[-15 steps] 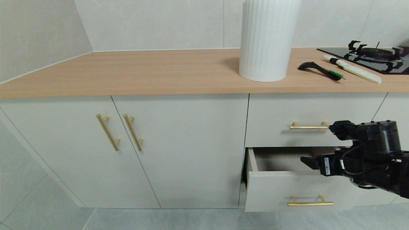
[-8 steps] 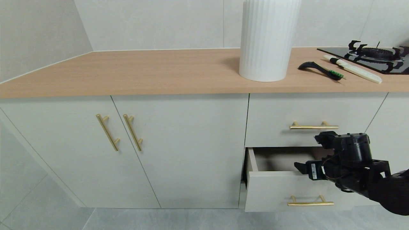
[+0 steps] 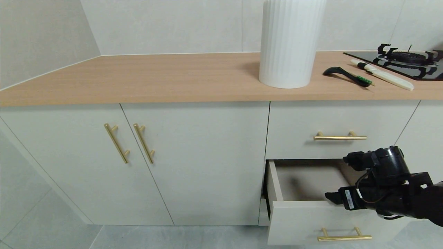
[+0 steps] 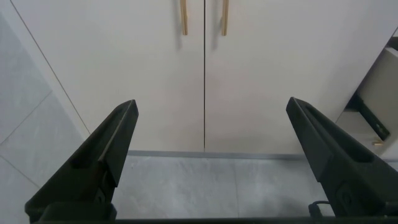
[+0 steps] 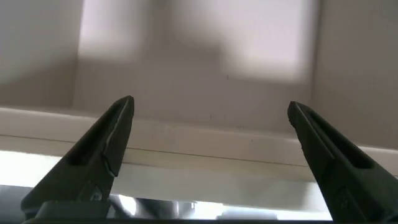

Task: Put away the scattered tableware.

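Observation:
Two utensils lie on the wooden counter (image 3: 155,77) at the right: a black one with a green end (image 3: 347,76) and a long cream-white one (image 3: 382,79). Below them the lower drawer (image 3: 304,216) stands pulled out, and its visible inside looks bare. My right gripper (image 3: 341,180) is open at the drawer's front top edge, one finger (image 3: 333,197) against that edge and the other higher, over the cavity. In the right wrist view the open gripper (image 5: 211,143) looks over the front edge (image 5: 205,149) into the drawer. My left gripper (image 4: 211,155) is open, facing the cabinet doors (image 4: 205,68).
A tall white ribbed vase (image 3: 289,43) stands on the counter left of the utensils. A black gas hob (image 3: 408,60) sits at the far right. The upper drawer (image 3: 339,128) is closed. Two cabinet doors with gold handles (image 3: 128,143) fill the left.
The right gripper dropped to the lower drawer's front edge, then came back toward me, and the drawer slid farther out.

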`<state>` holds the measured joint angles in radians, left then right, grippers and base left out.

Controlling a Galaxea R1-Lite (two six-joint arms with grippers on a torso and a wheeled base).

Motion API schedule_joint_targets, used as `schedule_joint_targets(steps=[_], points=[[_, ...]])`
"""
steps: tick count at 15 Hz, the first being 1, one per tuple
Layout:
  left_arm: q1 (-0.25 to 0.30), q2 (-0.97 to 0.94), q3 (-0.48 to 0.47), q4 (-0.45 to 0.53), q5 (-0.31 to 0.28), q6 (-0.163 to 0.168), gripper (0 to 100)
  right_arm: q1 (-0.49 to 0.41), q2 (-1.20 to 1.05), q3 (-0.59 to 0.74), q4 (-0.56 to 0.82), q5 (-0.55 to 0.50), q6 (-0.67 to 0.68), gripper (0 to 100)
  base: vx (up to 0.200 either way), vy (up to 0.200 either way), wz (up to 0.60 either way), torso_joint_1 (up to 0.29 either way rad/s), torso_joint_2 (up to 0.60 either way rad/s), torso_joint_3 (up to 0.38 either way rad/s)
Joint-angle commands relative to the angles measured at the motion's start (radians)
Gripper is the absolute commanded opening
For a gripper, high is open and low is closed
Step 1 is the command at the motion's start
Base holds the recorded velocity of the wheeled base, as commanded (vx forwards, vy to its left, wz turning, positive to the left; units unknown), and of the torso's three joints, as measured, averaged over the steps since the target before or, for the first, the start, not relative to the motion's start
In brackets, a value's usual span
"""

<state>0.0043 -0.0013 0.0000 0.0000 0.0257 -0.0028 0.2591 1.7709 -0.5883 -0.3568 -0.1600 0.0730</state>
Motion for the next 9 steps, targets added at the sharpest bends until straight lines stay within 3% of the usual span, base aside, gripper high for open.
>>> schedule_joint_targets(steps=[1,5,9], points=[[0.000,0.001,0.000,0.000,0.000,0.000,100,0.000,-0.088,-0.050,0.137,0.034,0.001,100,0.000,0.000,0.00,0.000,0.00,0.000],[0.000,0.001,0.000,-0.002,0.000,0.000,100,0.014,-0.125,-0.116,0.423,0.080,-0.005,100,0.000,0.000,0.00,0.000,0.00,0.000],[0.000,0.001,0.000,0.000,0.000,0.000,100,0.037,-0.116,-0.133,0.573,0.080,-0.059,100,0.000,0.000,0.00,0.000,0.00,0.000]])
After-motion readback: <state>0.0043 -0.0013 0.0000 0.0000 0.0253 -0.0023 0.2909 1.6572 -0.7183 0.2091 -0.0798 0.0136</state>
